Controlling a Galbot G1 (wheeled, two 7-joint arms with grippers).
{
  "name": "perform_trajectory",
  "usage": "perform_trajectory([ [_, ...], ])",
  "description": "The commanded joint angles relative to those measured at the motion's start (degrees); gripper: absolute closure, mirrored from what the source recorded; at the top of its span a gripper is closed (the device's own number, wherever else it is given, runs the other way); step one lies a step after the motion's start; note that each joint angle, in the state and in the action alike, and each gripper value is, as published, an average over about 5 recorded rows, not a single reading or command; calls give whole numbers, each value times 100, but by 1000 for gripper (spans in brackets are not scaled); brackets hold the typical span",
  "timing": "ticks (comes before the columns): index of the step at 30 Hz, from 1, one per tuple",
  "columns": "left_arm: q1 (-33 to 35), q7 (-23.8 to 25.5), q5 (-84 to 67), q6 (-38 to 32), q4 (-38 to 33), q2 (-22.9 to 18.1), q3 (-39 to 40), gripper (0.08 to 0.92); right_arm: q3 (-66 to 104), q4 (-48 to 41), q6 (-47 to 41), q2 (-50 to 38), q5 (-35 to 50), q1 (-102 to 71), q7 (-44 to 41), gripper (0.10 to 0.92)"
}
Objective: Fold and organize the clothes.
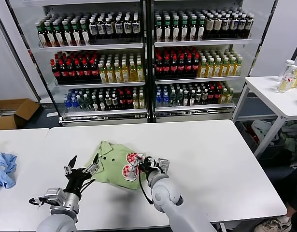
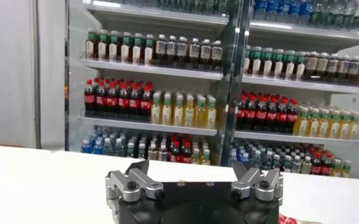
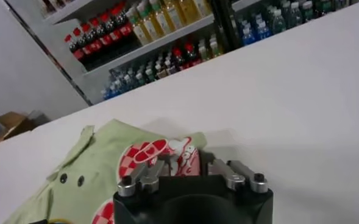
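Light blue garment (image 1: pixel 3 169) at far left edge of the desk (image 1: pixel 211 159). Left gripper (image 1: pixel 80 166) spread wide, hovering just left of the green shirt (image 1: pixel 112 164), which lies fairly flat just left of the desk's centre. Right gripper (image 1: pixel 147 166) narrowed onto the shirt's right edge by the red-and-white print (image 3: pixel 158 155).

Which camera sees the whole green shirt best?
The head view: the green shirt lies fully visible on the table. The right wrist view shows only part, with the red-checked print and buttons. The left wrist view shows just a red scrap.
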Motion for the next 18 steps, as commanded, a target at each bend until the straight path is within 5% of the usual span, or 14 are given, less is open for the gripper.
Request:
perform_trajectory([
  [1, 70, -20, 28, -32, -11, -23, -103, 177, -107, -374, -255, -180, -419, 318, -163, 696],
  [8, 79, -13, 24, -56, -2, 35, -80, 177, 28, -603, -286, -1016, -1198, 762, -1255, 879],
  [18, 35, -3, 33, -65, 29, 116, 43, 177, 218, -761, -224, -2156, -1688, 1436, -2036, 900],
])
